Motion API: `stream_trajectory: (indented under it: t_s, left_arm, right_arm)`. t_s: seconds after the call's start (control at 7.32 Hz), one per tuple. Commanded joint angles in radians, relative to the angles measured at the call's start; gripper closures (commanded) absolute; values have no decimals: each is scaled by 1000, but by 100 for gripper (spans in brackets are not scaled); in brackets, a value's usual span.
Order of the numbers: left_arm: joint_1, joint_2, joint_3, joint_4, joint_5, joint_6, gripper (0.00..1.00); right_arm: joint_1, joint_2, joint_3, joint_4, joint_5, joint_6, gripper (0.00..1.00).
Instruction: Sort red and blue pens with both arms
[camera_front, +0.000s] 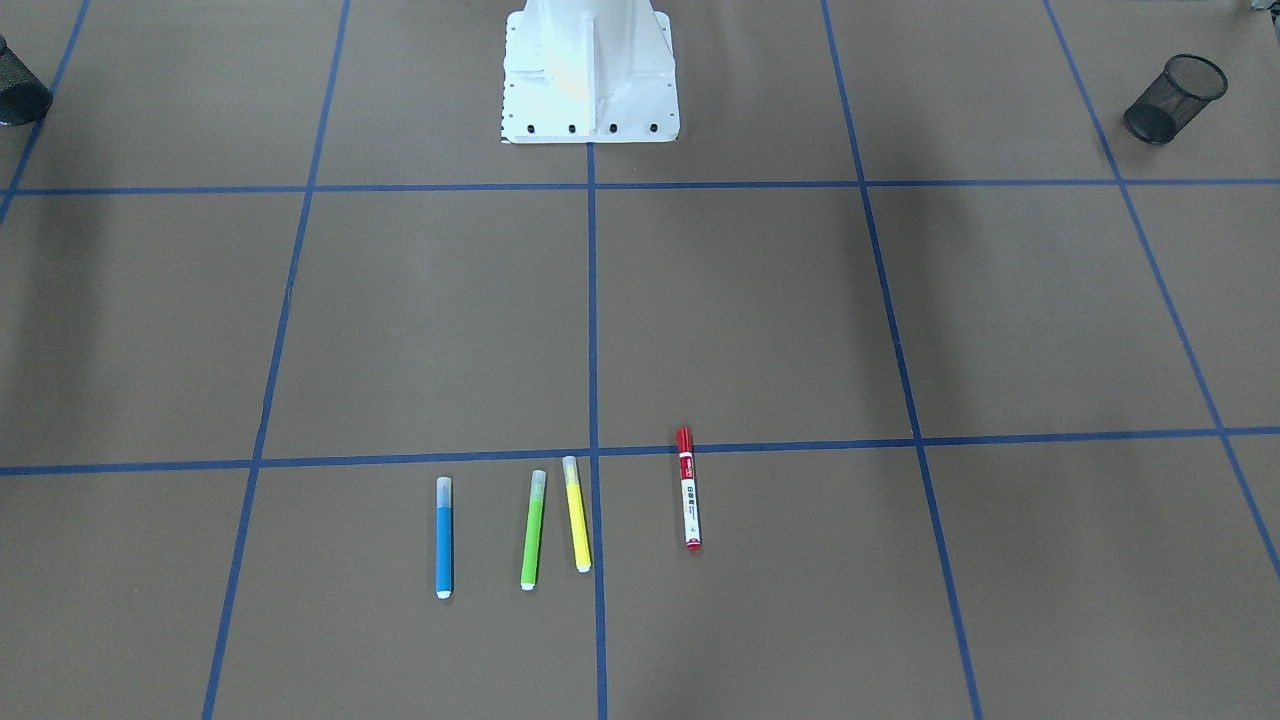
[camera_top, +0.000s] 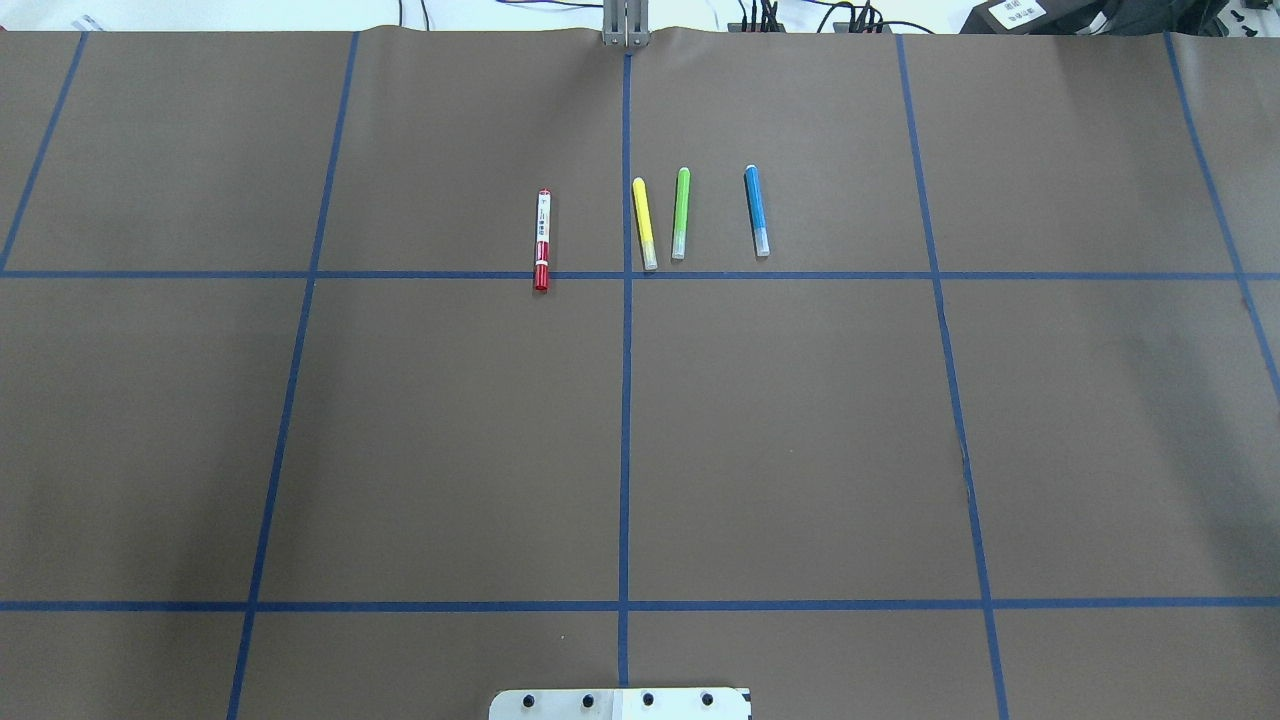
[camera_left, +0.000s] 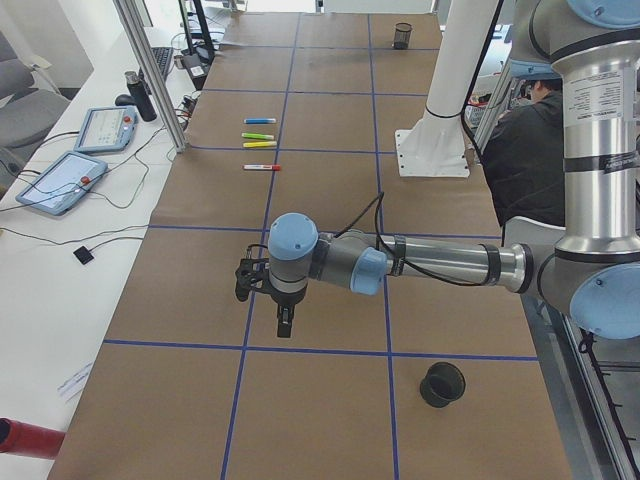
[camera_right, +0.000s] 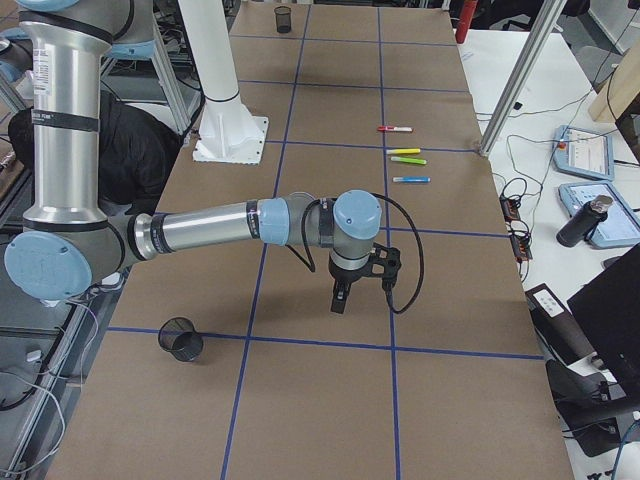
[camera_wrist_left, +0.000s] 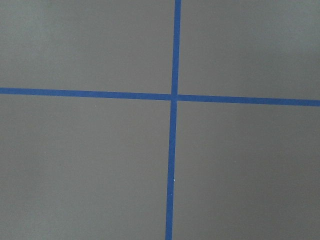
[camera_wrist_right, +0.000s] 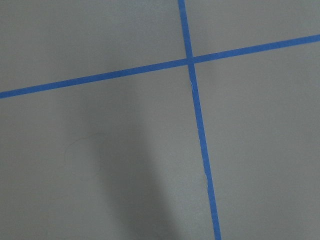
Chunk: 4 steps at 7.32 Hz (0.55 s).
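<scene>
The red pen, white-barrelled with a red cap, lies flat across a blue tape line. The slim blue pen lies in the same row, with two other markers between them. Both pens lie far from either arm. My left gripper shows only in the exterior left view, pointing down above the mat near my left end of the table; I cannot tell whether it is open or shut. My right gripper hangs likewise at the opposite end, state unclear. Both wrist views show only brown mat and tape lines.
A lime-green marker and a yellow marker lie between the pens. Black mesh cups stand near the table's ends. A white post stands midway along the table's edge. A person in dark clothes sits behind the robot.
</scene>
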Motion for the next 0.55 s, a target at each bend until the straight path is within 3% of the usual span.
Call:
stream_trajectory:
  t_s: [0.0,0.14,0.41]
  left_arm:
    - [145,-124,-13,4,2,-171,0]
    - [265,-234,8,37,2,-320,0]
    - [417,-532,202,85,2,-366,0]
  right_arm:
    - [-1,8,-3,0,3,1,1]
    - [-1,7,0,0,9,-1,1]
    - [-41,12,-11,2,3,17,1]
